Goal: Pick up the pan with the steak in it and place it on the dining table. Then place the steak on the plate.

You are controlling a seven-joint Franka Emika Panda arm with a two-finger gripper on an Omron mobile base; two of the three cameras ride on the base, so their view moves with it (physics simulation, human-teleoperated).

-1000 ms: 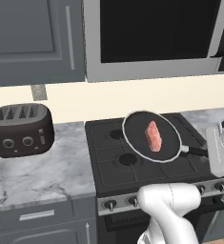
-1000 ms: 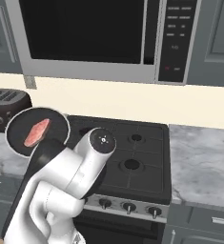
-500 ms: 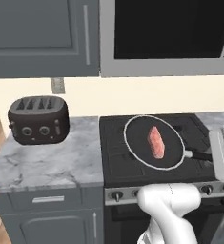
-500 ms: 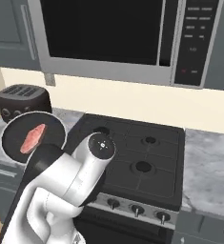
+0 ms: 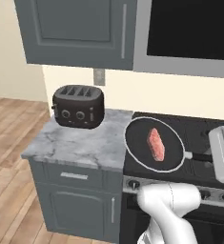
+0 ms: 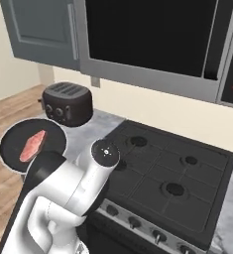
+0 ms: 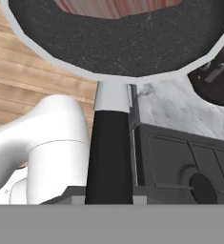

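Pan (image 5: 155, 144), level with 1 steak (image 5: 156, 143) lying inside, juts leftward from the claw (image 5: 217, 156) pinching its long handle (image 7: 109, 152) over the stove edge.

The pan (image 5: 154, 144) is hanging in the air over the seam between the stove (image 5: 199, 143) and the marble counter (image 5: 80, 143). A toaster (image 5: 78, 106) is standing at the counter's back, blocking that side. Wood floor (image 5: 8, 157) to the left is lying open.
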